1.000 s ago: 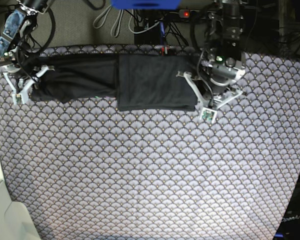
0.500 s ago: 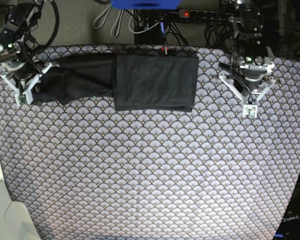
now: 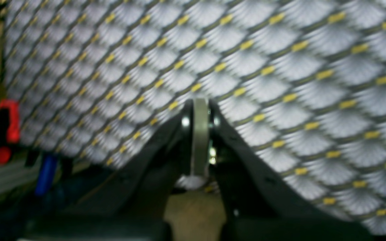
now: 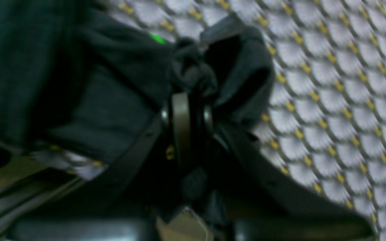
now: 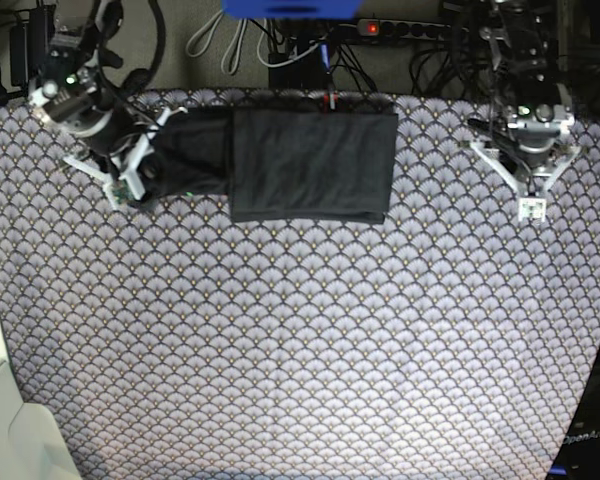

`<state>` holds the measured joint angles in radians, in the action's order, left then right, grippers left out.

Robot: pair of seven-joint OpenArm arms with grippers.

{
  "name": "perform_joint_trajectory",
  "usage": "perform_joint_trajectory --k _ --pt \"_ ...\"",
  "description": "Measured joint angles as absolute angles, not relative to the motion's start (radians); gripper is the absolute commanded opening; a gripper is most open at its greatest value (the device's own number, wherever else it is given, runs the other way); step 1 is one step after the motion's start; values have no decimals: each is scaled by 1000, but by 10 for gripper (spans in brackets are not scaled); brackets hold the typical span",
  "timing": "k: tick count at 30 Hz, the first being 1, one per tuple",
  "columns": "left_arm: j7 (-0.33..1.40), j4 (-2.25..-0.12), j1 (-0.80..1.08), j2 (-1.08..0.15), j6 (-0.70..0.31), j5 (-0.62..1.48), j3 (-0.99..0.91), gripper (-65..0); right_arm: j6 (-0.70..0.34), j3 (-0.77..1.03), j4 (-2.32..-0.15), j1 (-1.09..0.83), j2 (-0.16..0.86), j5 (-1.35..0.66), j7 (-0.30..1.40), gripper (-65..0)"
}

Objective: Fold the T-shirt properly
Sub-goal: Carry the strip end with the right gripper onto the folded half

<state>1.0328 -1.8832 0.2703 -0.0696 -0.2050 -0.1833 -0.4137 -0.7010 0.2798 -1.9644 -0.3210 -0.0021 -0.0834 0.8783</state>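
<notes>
The T-shirt (image 5: 300, 165) lies along the far edge of the table, a dark band stretched sideways on the scallop-print cloth (image 5: 300, 340). Its middle and right part is a flat, neat rectangle with a doubled layer on top, and its left end is bunched and lifted into a rumpled lump. That lump is in the right gripper (image 5: 130, 190), at the left of the base view: the wrist view shows the jaws pinched tight on a wad of black fabric (image 4: 193, 73), folds spilling to both sides of the fingers, and a speck of green from the logo (image 4: 157, 38) just beside the pinch. The right arm leans in from the far left corner, its gripper tilted toward the shirt's middle. Over on the other side, the left gripper (image 5: 530, 205) hangs well apart from the shirt, past its right edge, above bare cloth. Its wrist view is blurred, but the two dark fingers (image 3: 166, 147) meet at a pale pad with no gap and nothing between them: closed, empty, only patterned cloth (image 3: 280, 67) beyond. Behind the table's far edge sit tangled cables (image 5: 220, 40), a power strip with a red light (image 5: 372, 28) and a blue object (image 5: 290, 8) at the top of the frame.
</notes>
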Motion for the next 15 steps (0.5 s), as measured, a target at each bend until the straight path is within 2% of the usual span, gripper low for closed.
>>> perform_joint_trajectory --k 11,15 --pt "1032 -1883 268 -97 -205 -175 -516 -646 -698 -57 -1963 -291 -28 -82 890 -650" --pt "1026 -1883 286 -117 -206 -176 -521 -646 -698 -125 -1963 -233 -28 -81 877 -650"
